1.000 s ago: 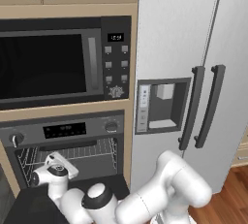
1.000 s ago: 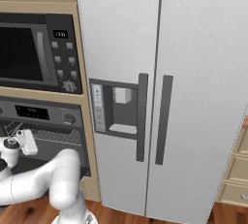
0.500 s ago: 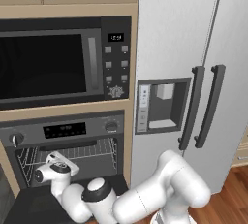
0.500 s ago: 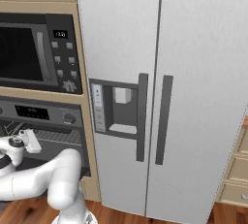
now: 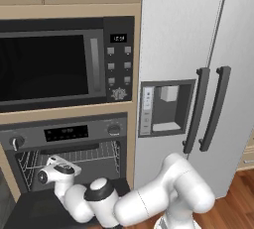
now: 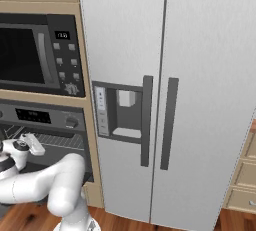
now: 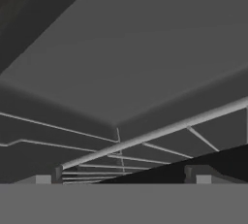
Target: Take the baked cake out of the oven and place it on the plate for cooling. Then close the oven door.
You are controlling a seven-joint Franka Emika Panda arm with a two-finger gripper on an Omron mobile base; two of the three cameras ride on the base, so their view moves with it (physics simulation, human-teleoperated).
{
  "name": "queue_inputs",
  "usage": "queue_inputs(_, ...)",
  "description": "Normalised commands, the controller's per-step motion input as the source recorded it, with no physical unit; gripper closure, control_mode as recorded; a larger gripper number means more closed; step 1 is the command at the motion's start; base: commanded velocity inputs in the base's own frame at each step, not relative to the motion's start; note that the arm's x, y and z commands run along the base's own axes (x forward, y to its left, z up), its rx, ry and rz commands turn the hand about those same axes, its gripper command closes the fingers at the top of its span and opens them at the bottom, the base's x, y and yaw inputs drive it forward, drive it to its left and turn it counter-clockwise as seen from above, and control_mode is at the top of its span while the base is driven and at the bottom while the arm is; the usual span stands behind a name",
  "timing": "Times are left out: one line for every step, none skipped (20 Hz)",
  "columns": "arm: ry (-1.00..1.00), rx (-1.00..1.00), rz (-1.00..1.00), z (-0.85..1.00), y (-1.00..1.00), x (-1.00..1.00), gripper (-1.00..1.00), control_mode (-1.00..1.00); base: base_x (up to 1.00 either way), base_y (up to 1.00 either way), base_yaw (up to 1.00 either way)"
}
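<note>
The oven point(image 5: 67, 134) is a black built-in unit with a grey control strip and knobs, also seen in the right base view point(image 6: 42, 117). Its oven door point(image 5: 27, 210) hangs open, folded down flat at the lower left. Inside runs a wire rack point(image 5: 96, 156), whose front bar point(image 7: 155, 133) crosses the hand view close up. My hand point(image 5: 55, 172) hovers at the oven mouth, just above the door. My gripper point(image 7: 123, 179) is open, with nothing between its widely spaced fingertips point(image 7: 46, 179). The baked cake and the plate are out of view.
A black microwave point(image 5: 49, 67) sits directly above the oven. To the right stands a tall grey fridge point(image 5: 198, 39) with two dark vertical handles point(image 5: 211, 109) and a dispenser recess point(image 5: 166, 106). Wooden floor point(image 5: 238, 203) shows at the lower right.
The arm has shifted only slightly, and the hand stays at the oven mouth. The jaws remain open.
</note>
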Motion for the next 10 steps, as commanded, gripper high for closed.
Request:
queue_inputs(-0.02, -0.06, 0.01, -0.56, 0.18, 0.00, -1.00, -1.00, 0.00, 0.00, 0.00)
queue_inputs(-0.01, -0.07, 0.00, -0.57, 0.20, 0.00, -1.00, -1.00, 0.00, 0.00, 0.00)
queue_inputs(-0.02, -0.07, 0.00, -0.56, 0.21, 0.00, -1.00, -1.00, 0.00, 0.00, 0.00)
queue_inputs(-0.01, -0.07, 0.00, -0.56, 0.21, 0.00, -1.00, -1.00, 0.00, 0.00, 0.00)
queue_inputs(-0.02, -0.06, 0.00, -0.56, 0.21, 0.00, -1.00, -1.00, 0.00, 0.00, 0.00)
queue_inputs(-0.02, -0.06, 0.00, -0.56, 0.20, 0.00, -1.00, -1.00, 0.00, 0.00, 0.00)
queue_inputs(-0.07, -0.03, 0.00, -0.52, 0.18, 0.00, -1.00, -1.00, 0.00, 0.00, 0.00)
queue_inputs(-0.08, -0.02, 0.00, -0.51, 0.17, 0.00, -1.00, -1.00, 0.00, 0.00, 0.00)
queue_inputs(-0.07, -0.04, 0.00, -0.55, 0.17, 0.00, -1.00, -1.00, 0.00, 0.00, 0.00)
queue_inputs(-0.08, -0.06, 0.00, -0.63, 0.18, 0.00, -1.00, -1.00, 0.00, 0.00, 0.00)
